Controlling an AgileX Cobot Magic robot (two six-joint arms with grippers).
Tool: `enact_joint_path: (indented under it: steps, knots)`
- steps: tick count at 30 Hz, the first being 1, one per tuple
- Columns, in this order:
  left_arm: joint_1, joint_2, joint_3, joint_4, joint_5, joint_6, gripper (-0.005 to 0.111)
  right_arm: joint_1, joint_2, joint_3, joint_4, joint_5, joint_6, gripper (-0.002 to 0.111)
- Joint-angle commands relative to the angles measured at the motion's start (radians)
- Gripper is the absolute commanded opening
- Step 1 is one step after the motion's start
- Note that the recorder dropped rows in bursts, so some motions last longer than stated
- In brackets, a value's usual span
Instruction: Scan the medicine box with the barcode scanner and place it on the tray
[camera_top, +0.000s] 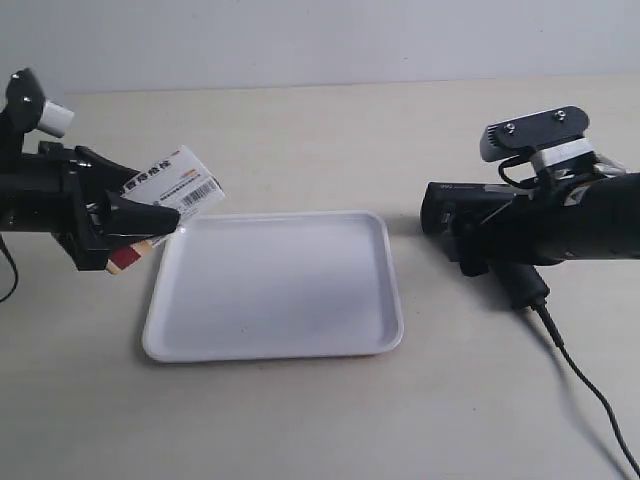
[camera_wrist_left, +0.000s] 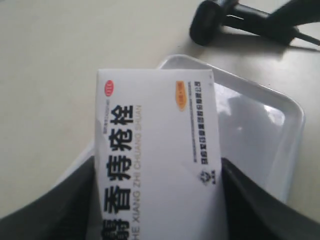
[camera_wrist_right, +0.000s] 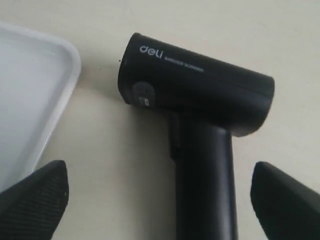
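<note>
**White carton lifted, scan not yet made**

White medicine box (camera_top: 172, 190) sat clamped in the left gripper (camera_wrist_left: 160, 200), held above the tabletop (camera_top: 300, 420) just over the far left corner of the tray (camera_top: 370, 330), barcode up. The right gripper (camera_wrist_right: 160, 200) hung spread wide around the handle of the barcode scanner (camera_wrist_right: 200, 100), which lay on the tabletop beside the tray, ungrasped. Judged so: box picked up; grasping the scanner, scanning and placing remained.
</note>
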Motion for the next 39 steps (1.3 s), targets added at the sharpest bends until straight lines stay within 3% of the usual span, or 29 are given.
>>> enact_joint_path:
  steps: [1, 6, 9, 11, 12, 14, 15, 17, 22, 27, 34, 39]
  knots:
    - [-0.102, 0.027, -0.058, 0.079, -0.010, 0.004, 0.000, -0.051, 0.124, -0.092, -0.009, -0.020, -0.031, 0.093]
    - [-0.174, 0.027, -0.089, 0.076, 0.019, 0.032, 0.000, -0.108, 0.246, -0.166, -0.009, -0.019, -0.053, 0.092]
    - [-0.175, 0.027, -0.091, 0.066, 0.029, 0.037, 0.000, -0.108, 0.300, -0.197, -0.009, -0.021, -0.096, 0.081]
    - [-0.175, 0.029, -0.091, 0.072, 0.043, 0.035, 0.000, -0.108, 0.310, -0.201, -0.009, -0.034, -0.123, 0.061]
    - [-0.175, 0.038, -0.091, 0.070, 0.038, 0.032, 0.000, -0.108, 0.308, -0.201, -0.009, -0.029, -0.149, 0.044]
    - [-0.175, 0.060, -0.091, 0.070, 0.039, 0.039, 0.000, -0.108, 0.287, -0.201, -0.009, -0.010, -0.176, 0.026]
    - [-0.175, 0.089, -0.091, 0.070, 0.041, 0.059, 0.000, -0.108, 0.255, -0.201, -0.009, 0.010, -0.176, 0.012]
    - [-0.175, 0.126, -0.091, 0.062, 0.041, 0.090, 0.000, -0.108, 0.180, -0.201, -0.013, 0.064, -0.198, 0.000]
    - [-0.175, 0.155, -0.107, 0.028, 0.024, 0.126, 0.000, -0.101, 0.055, -0.197, -0.077, 0.193, -0.248, 0.000]
    - [-0.175, 0.189, -0.133, 0.076, -0.070, 0.130, 0.000, -0.101, 0.041, -0.197, -0.118, 0.200, -0.255, 0.000]
    - [-0.175, 0.216, -0.143, 0.084, -0.074, 0.130, 0.000, -0.101, 0.041, -0.197, -0.140, 0.230, -0.255, 0.000]
    - [-0.175, 0.244, -0.206, 0.169, -0.074, -0.003, 0.000, -0.101, 0.041, -0.197, -0.213, 0.207, -0.255, 0.000]
